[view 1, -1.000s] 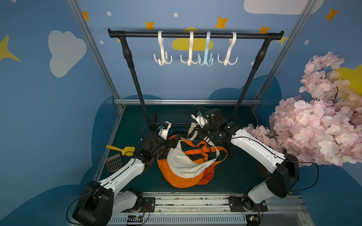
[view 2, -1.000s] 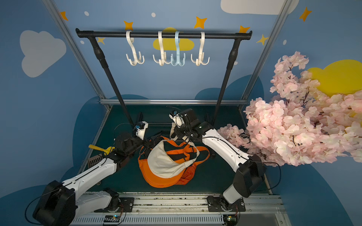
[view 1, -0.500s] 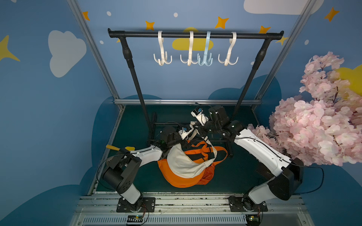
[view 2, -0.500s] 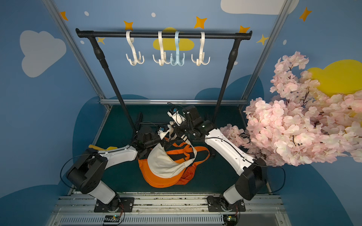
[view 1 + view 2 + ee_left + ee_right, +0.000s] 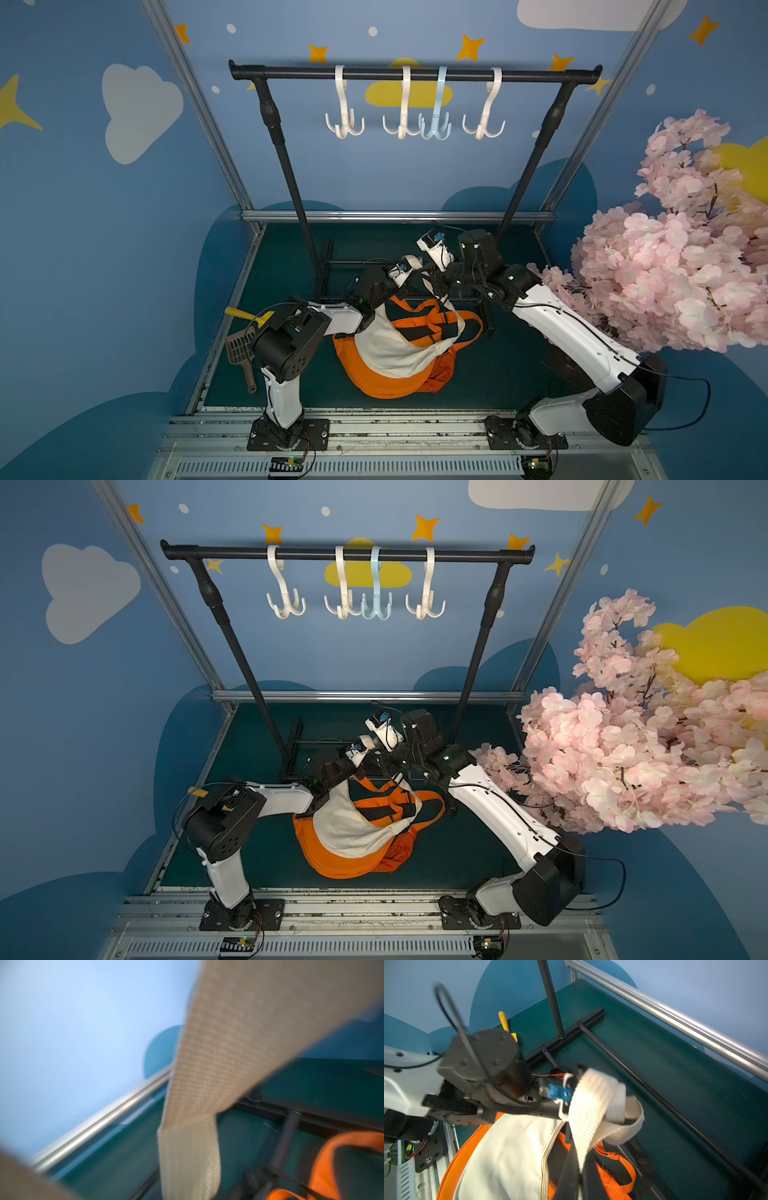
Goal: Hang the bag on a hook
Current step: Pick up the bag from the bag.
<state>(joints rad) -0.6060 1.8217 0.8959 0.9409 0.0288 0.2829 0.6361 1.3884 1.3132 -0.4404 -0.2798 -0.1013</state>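
1. In both top views, the left gripper [image 5: 409, 266] and right gripper [image 5: 434, 284] meet almost tip to tip. The bag [image 5: 395, 353] sags just below them onto the green floor [image 5: 498, 365]. The hooks [image 5: 401, 122] hang from the rail [image 5: 540, 75] high above both grippers, well apart from them.
2. In the left wrist view, all is blurred. The cream strap [image 5: 197, 1084] crosses right in front of the camera. We see no fingers here. An orange strap [image 5: 324, 1157] lies beyond.
3. In the right wrist view, we see the cream strap's loop, which folds over the left wrist. The right gripper's dark fingers [image 5: 588, 1176] pinch the same strap nearer the camera. The bag's cream panel lies below both.
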